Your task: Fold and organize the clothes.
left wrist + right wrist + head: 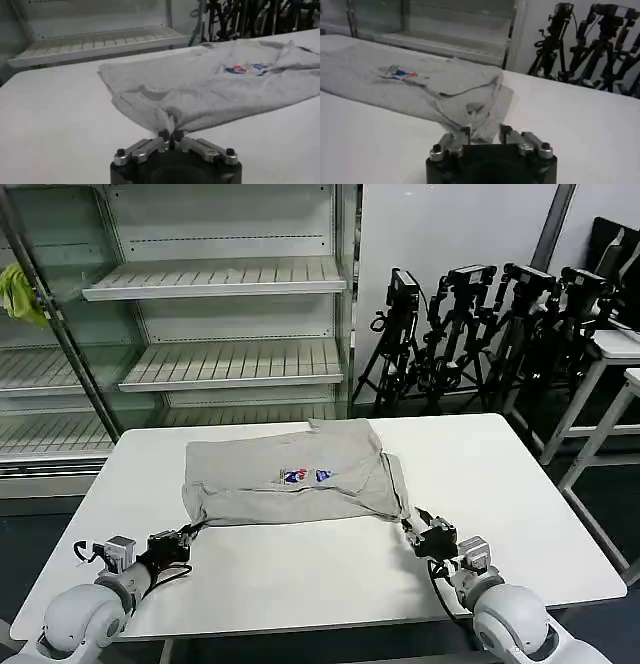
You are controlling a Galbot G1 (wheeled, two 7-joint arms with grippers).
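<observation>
The light grey T-shirt (290, 476) lay spread across the middle of the white tabletop (500, 484), partly folded, its long axis running side to side across the robot's front, its small multicoloured chest print (305, 476) facing up, and one flap doubled over along the far right part. The left claw (186, 536) was clenched on the near left corner of the shirt, the fingers (163, 135) pinched together with cloth gathered between them and rising into a small peak. The right claw (413, 530) sat at the near right corner with its fingers (465, 132) wide open beside the bunched fabric; they were not gripping the cloth. Both claws were low over the tabletop at opposite ends of the near edge, probably so that edge could be lifted evenly and carried over for a fold. An empty shelving unit (220, 279) stood behind, with tripods (470, 324) to its right
</observation>
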